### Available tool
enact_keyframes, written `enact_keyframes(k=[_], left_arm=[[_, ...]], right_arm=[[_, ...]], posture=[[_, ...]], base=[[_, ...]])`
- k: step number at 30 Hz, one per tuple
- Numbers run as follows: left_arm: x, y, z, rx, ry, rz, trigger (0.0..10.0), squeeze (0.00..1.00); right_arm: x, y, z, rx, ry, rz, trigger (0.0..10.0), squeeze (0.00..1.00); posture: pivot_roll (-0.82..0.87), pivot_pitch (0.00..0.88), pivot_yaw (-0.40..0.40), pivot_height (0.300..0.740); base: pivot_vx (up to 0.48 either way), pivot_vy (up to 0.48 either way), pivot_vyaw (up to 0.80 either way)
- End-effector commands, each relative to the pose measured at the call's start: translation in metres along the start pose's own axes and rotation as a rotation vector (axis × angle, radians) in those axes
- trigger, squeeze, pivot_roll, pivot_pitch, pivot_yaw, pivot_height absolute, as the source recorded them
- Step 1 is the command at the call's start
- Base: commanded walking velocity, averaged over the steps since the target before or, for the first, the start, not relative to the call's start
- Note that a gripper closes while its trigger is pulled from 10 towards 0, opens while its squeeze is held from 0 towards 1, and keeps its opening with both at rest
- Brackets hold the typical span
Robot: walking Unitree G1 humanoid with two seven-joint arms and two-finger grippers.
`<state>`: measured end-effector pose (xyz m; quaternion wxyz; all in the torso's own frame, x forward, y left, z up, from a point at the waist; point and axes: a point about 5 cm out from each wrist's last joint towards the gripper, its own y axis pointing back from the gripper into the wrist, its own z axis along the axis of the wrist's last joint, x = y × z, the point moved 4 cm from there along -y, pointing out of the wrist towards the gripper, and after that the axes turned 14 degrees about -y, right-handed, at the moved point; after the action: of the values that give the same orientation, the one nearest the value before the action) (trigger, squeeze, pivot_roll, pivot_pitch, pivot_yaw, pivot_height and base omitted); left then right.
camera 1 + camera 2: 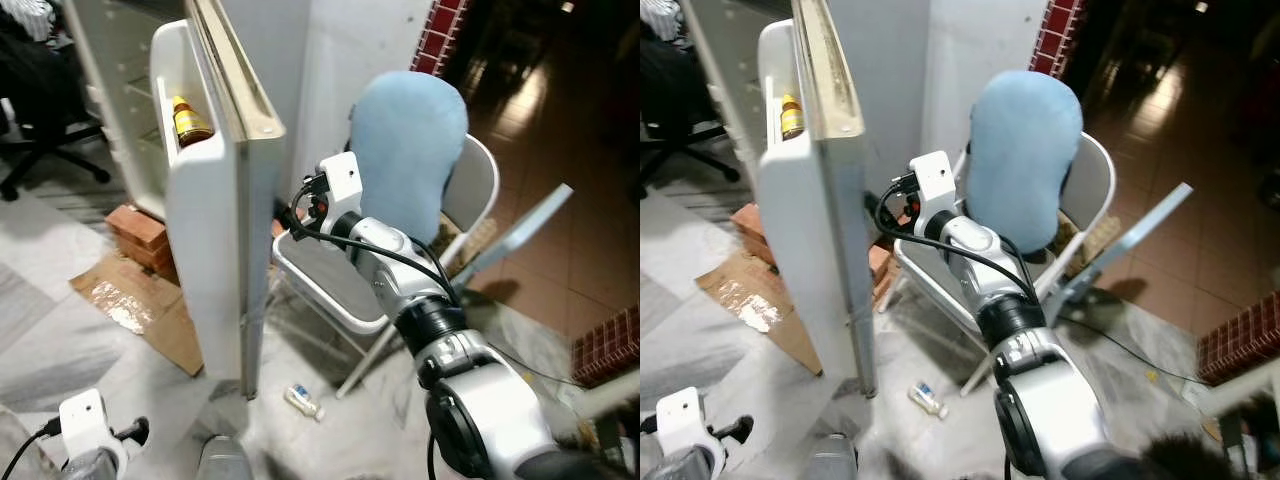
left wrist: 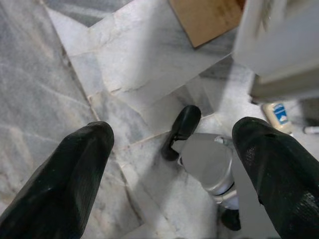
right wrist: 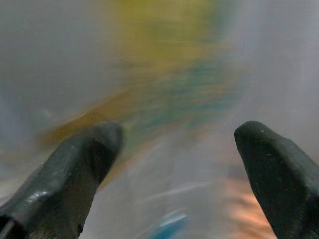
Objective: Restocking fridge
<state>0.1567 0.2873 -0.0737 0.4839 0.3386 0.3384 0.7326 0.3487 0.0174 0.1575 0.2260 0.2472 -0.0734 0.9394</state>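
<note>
1. The right gripper point(image 3: 174, 164) is reaching behind the open fridge door point(image 1: 215, 260), its fingers spread apart with nothing between them; what lies ahead is blurring out.
2. The left gripper point(image 2: 172, 164) is hanging low over the floor point(image 2: 65, 89), fingers apart and idle, keeping out of the way.
3. A bottle point(image 1: 190, 122) is standing in the door shelf, already stocked.
4. A small bottle point(image 1: 303, 402) is lying on the floor beside the chair point(image 1: 470, 190), probably waiting for pickup.

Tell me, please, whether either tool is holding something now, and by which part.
Nothing is held. The left tool hangs open above the marble floor. The right tool is open too, by the fridge door, with nothing between its fingers.
</note>
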Motion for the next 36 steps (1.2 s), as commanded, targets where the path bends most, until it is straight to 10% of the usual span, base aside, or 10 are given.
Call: enact_keyframes(k=[1, 9, 14, 22, 25, 28, 36], left_arm=[[-0.003, -0.001, 0.010, -0.033, 0.000, -0.010, 10.0, 0.00], [0.000, -0.003, 0.011, -0.051, -0.008, 0.011, 10.0, 0.00], [0.013, -0.004, 0.034, -0.174, -0.061, 0.083, 10.0, 0.00], [0.022, -0.003, 0.085, -0.346, -0.119, 0.120, 10.0, 0.00], [0.042, 0.014, 0.156, -0.543, -0.139, 0.211, 10.0, 0.00], [0.048, 0.022, 0.183, -0.602, -0.145, 0.242, 10.0, 0.00], [0.041, 0.035, 0.207, -0.685, -0.168, 0.254, 10.0, 0.00]], right_arm=[[0.045, 0.004, 0.000, 0.064, 0.024, 0.300, 10.0, 0.00], [-0.053, 0.018, -0.019, 0.190, 0.268, -0.252, 10.0, 0.00], [-0.087, 0.043, 0.001, 0.074, 0.357, -0.532, 10.0, 0.00], [-0.100, 0.081, 0.002, 0.021, 0.304, -0.624, 10.0, 0.00], [-0.101, 0.098, 0.000, -0.059, 0.273, -0.667, 10.0, 0.00], [-0.100, 0.109, -0.005, -0.077, 0.256, -0.696, 10.0, 0.00], [-0.098, 0.124, -0.011, -0.115, 0.225, -0.761, 10.0, 0.00]], posture=[[0.17, 0.000, -0.097, 0.740], [0.17, 0.000, -0.094, 0.740], [0.17, 0.000, -0.101, 0.740], [0.16, 0.000, -0.107, 0.740], [0.14, 0.000, -0.101, 0.740], [0.14, 0.000, -0.093, 0.740], [0.12, 0.000, -0.080, 0.740]], base=[[0.000, 0.000, 0.00], [0.000, 0.000, 0.00], [0.000, 0.000, 0.00], [0.000, 0.000, 0.00], [0.000, 0.000, 0.00], [0.000, 0.000, 0.00], [0.000, 0.402, 0.00]])
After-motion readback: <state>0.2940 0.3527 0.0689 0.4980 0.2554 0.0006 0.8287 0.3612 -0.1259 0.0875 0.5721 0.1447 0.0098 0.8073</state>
